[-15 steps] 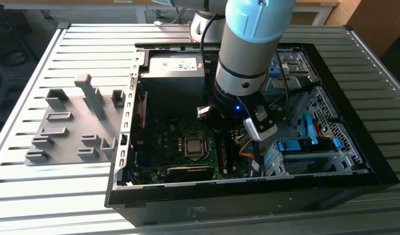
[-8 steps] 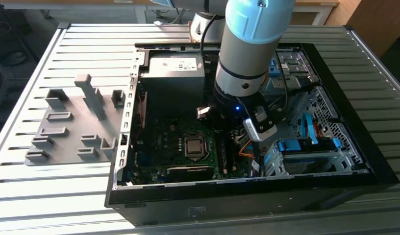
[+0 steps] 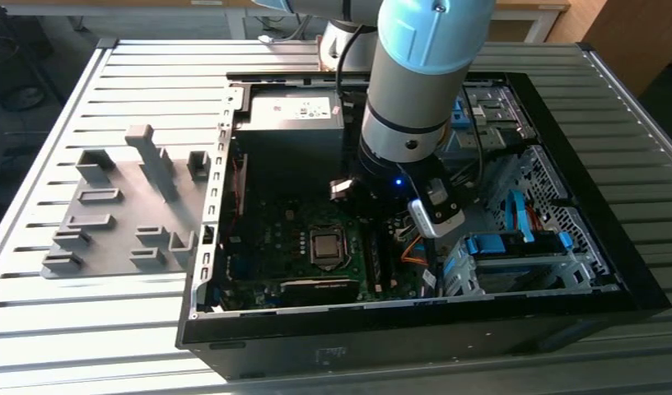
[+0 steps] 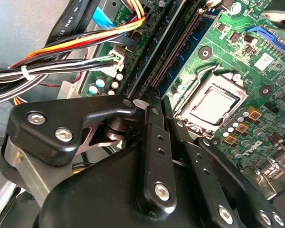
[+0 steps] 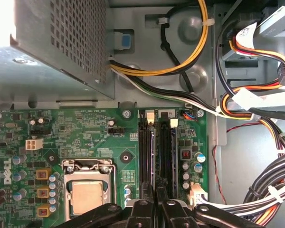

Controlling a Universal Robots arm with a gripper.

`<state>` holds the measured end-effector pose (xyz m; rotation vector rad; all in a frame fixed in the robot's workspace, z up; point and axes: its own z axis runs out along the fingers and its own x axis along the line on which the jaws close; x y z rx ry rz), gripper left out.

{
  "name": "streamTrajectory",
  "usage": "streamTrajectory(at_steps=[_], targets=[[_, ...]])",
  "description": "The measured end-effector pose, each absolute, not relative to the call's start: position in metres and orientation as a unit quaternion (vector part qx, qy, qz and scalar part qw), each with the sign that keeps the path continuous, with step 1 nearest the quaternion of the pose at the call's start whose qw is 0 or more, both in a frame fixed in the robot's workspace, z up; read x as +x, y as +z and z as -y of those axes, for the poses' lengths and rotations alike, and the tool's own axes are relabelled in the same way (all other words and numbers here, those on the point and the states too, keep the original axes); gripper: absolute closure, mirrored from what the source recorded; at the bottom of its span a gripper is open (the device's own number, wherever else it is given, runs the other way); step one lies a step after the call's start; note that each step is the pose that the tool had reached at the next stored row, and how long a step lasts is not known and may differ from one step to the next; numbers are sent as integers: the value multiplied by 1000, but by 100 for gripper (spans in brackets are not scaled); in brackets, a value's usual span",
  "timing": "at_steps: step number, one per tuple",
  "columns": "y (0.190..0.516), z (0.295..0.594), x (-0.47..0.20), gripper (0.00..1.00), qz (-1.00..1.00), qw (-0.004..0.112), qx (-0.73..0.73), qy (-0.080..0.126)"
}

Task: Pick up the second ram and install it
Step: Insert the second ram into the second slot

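My gripper (image 4: 164, 111) reaches down into an open computer case (image 3: 599, 271), right over the long black memory slots (image 5: 147, 152) on the green motherboard (image 5: 80, 137). Its two black fingers (image 4: 151, 142) stand close together, shut on the second ram (image 4: 190, 52). This thin dark blue-green stick is seen nearly edge-on and runs away from the fingertips along the slots (image 4: 173, 47). In the first wrist view, the stick's edge (image 5: 156, 192) shows as a narrow dark strip between the fingers of the gripper (image 5: 156, 202). I cannot tell whether it sits in a slot or just above one.
The processor socket (image 5: 88, 194) lies beside the slots. Bundled cables (image 5: 256, 190) hang on their other side, and the power supply box (image 5: 52, 42) stands beyond the motherboard. A grey moulded holder tray (image 3: 116, 222) rests on the slatted table at the exterior view's left.
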<state>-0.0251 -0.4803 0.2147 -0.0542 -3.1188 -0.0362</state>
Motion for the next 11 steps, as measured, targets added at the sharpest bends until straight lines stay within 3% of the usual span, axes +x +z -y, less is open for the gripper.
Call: streamTrajectory(at_steps=[11], targets=[[215,480,-26,86,1000,11,-15,-13]])
